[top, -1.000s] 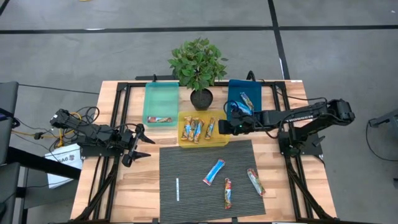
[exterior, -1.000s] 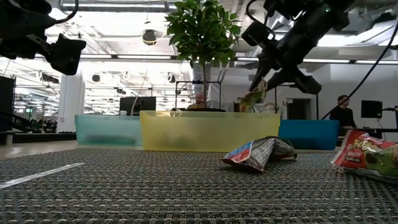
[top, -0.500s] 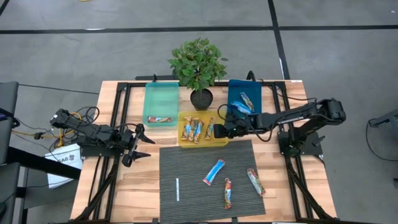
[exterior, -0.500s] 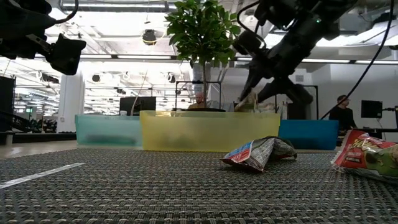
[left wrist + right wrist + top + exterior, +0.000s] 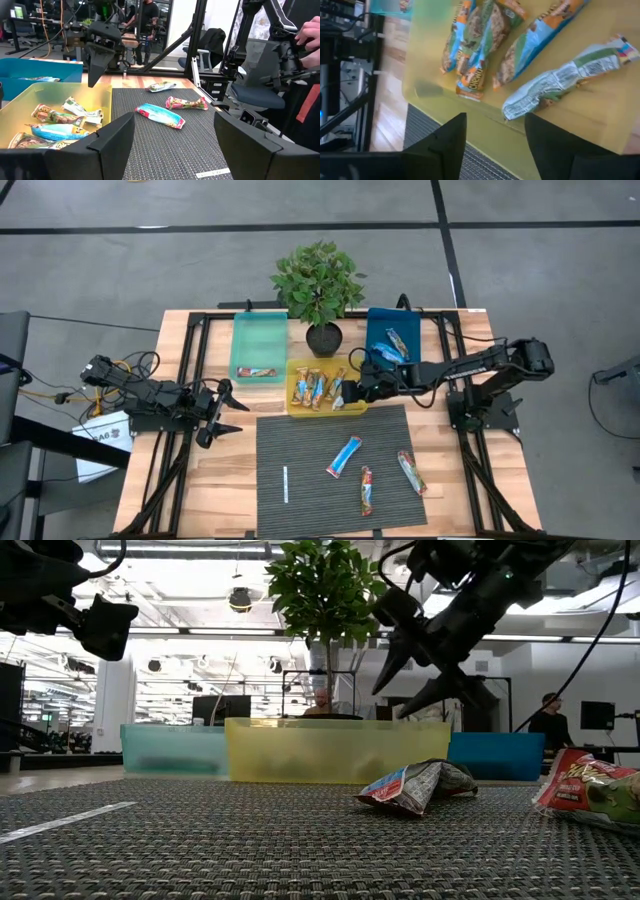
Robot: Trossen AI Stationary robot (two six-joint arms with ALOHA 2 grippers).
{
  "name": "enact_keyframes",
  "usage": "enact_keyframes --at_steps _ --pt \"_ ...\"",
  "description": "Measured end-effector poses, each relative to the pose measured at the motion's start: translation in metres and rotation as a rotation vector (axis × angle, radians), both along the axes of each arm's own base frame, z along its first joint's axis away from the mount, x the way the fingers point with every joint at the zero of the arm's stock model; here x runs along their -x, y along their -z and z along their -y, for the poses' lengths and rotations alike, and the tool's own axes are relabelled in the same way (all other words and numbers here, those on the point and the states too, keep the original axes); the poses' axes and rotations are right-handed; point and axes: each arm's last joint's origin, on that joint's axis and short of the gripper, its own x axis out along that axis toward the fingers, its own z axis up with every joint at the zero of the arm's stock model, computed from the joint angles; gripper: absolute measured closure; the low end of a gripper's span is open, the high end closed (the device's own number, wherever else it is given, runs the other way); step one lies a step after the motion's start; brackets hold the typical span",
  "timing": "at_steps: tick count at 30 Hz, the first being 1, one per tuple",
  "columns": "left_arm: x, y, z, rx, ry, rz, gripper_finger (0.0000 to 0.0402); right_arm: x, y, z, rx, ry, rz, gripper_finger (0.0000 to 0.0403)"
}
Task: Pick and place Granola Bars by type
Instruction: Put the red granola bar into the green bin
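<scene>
My right gripper [image 5: 352, 391] [image 5: 414, 676] hangs open over the right end of the yellow bin [image 5: 292, 411], touching nothing. Below its fingers several green-orange granola bars [image 5: 480, 45] lie flat in the bin, one of them [image 5: 568, 81] with its pale back side up. On the dark mat [image 5: 300, 445] lie a blue bar [image 5: 344, 456] and two red-orange bars [image 5: 366, 490] [image 5: 411, 472]. My left gripper [image 5: 224, 411] [image 5: 175, 145] waits open at the table's left edge, pointing level.
A teal bin [image 5: 258, 332] with one bar [image 5: 257, 372] stands left of the yellow bin. A blue bin [image 5: 381, 325] with blue bars stands to its right. A potted plant [image 5: 320, 285] stands behind. A thin white stick [image 5: 285, 484] lies on the mat's left part.
My right gripper has gone down and toward the table's left edge, over the yellow bin, and has opened. The green-orange bar it held has dropped and now lies in the bin.
</scene>
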Motion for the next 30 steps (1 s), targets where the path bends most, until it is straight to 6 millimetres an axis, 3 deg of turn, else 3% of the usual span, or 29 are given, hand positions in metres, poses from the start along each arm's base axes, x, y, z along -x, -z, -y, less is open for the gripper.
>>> enact_keyframes --at_steps 7,14,23,30 --pt "0.0 0.0 0.0 0.0 0.0 0.0 0.0136 0.004 -0.018 -0.003 0.033 -0.044 0.082 0.0198" --pt "0.0 0.0 0.0 0.0 0.0 0.0 0.0136 0.018 -0.048 -0.021 0.082 -0.155 0.192 0.0204" --pt "0.0 0.0 0.0 0.0 0.0 0.0 0.0136 0.041 -0.075 -0.057 0.031 -0.533 0.31 0.0214" --pt "0.0 0.0 0.0 0.0 0.0 0.0 0.0136 0.06 -0.082 -0.093 -0.099 -0.839 0.34 0.022"
